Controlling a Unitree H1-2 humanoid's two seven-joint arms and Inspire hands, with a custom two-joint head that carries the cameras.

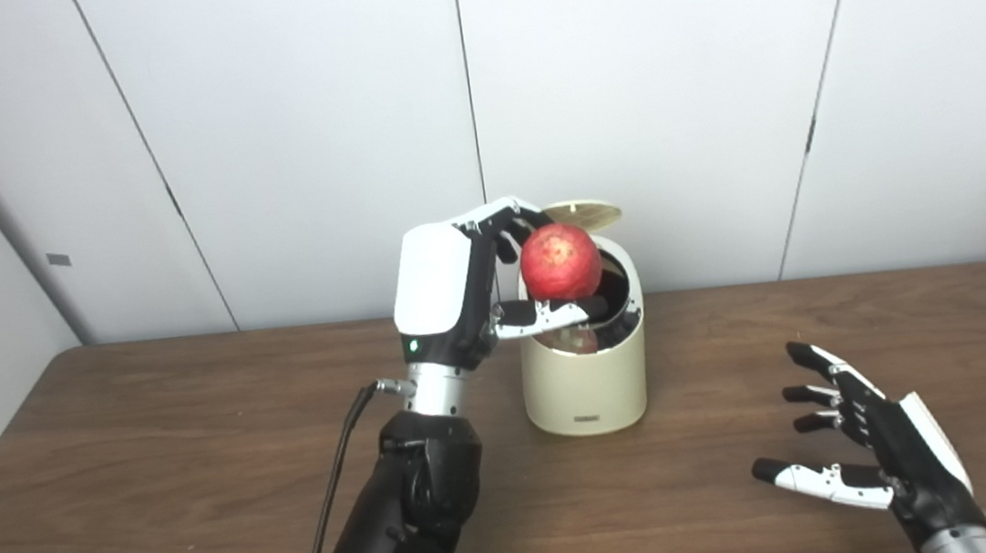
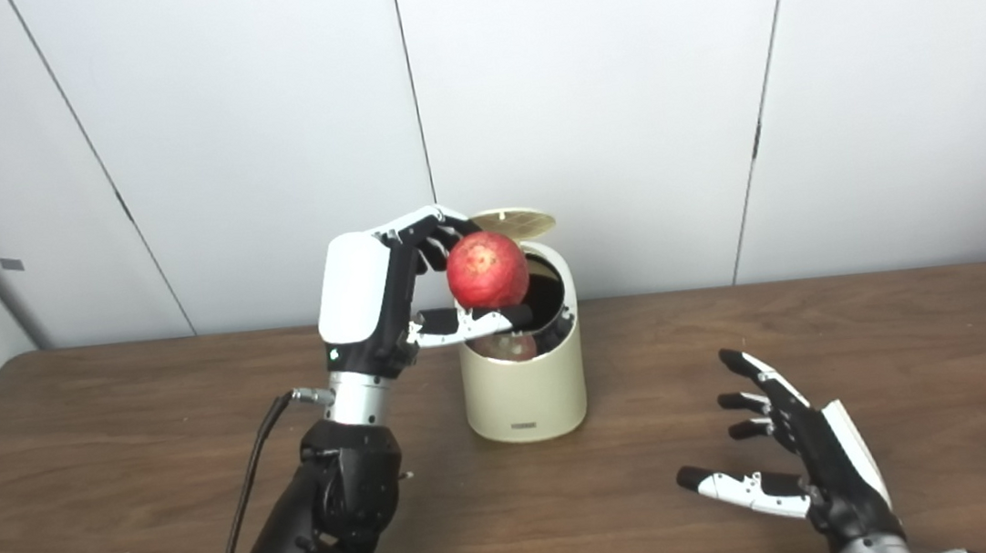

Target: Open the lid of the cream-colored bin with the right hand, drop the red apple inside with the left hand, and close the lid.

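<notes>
Red apple point(image 1: 559, 261) sits pinched between fingers and thumb of the left hand point(image 1: 458, 294), held right over the cream-colored bin's point(image 1: 586, 381) open mouth, placed for a straight drop. Lid point(image 1: 582, 213) stands tipped up at the back. Right hand point(image 1: 877, 442) waits well apart over the table point(image 1: 155, 459), fingers spread and empty, likely kept clear until lid closing.

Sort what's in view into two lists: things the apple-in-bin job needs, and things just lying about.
Part of the job:
- round red apple, held over the bin's mouth
- cream-colored cylindrical bin
- its round lid, standing open
- left hand, gripping the apple
- right hand, open, apart from the bin

Just there:
- brown wooden table
- black cable by the left arm
- white wall panels
</notes>
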